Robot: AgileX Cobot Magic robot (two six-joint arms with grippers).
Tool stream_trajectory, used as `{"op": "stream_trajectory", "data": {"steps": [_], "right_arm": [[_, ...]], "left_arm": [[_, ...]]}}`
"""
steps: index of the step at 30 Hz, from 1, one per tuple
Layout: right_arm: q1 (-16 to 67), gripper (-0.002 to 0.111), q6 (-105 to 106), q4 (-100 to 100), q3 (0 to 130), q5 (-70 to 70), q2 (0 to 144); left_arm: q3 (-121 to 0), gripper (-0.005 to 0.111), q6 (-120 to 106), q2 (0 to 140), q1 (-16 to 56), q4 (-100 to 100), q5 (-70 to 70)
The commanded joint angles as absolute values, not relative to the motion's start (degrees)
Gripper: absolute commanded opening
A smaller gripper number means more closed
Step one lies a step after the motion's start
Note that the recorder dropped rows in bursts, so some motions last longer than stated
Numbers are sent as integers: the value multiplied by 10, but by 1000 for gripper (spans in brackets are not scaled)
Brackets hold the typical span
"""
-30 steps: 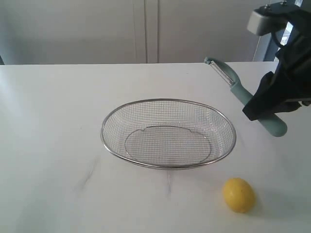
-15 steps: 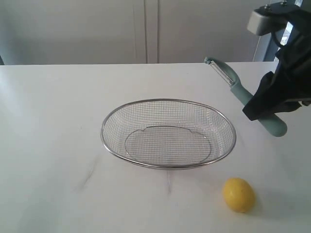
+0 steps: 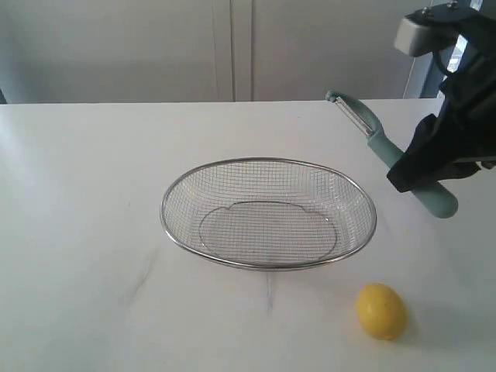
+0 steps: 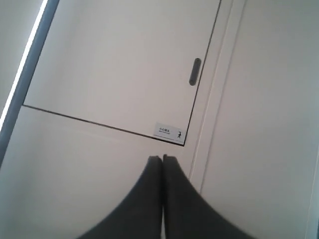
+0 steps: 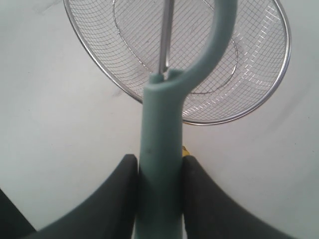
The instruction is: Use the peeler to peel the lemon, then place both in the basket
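My right gripper (image 3: 418, 174) is shut on the pale teal handle of the peeler (image 3: 377, 143), holding it in the air to the right of the basket, head pointing up and back-left. In the right wrist view the handle (image 5: 160, 149) is clamped between both black fingers, with the gripper (image 5: 159, 164) above the table. The silver wire basket (image 3: 267, 266) sits mid-table with nothing in it; its rim (image 5: 288, 50) shows beyond the peeler head. The lemon (image 3: 380, 311) lies on the table near the front, right of the basket; only a yellow sliver (image 5: 184, 149) peeks past the handle. My left gripper (image 4: 162, 158) is shut on nothing, facing a wall panel.
The white table (image 3: 85, 217) runs back to pale cabinet doors (image 3: 232, 46). The left wrist view shows only a door panel with a slot handle (image 4: 195, 71) and a small sign (image 4: 168, 133). The left arm is outside the exterior view.
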State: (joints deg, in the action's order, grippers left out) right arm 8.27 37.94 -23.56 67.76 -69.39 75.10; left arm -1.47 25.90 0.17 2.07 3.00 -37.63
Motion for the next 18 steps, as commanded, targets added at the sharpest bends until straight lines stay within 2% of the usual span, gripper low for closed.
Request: {"op": "stream_trajectory", "data": {"steps": [1, 8, 14, 18], "right_arm": [[79, 0, 382, -241, 677, -686, 749], [79, 0, 382, -241, 677, -686, 749], [79, 0, 382, -241, 677, -686, 749], [79, 0, 382, -241, 677, -686, 749]], "left_arm": [[-65, 0, 271, 33, 20, 119, -351], [-159, 0, 291, 149, 20, 203, -228], [-258, 0, 517, 252, 21, 447, -71], [-300, 0, 654, 307, 51, 611, -27]]}}
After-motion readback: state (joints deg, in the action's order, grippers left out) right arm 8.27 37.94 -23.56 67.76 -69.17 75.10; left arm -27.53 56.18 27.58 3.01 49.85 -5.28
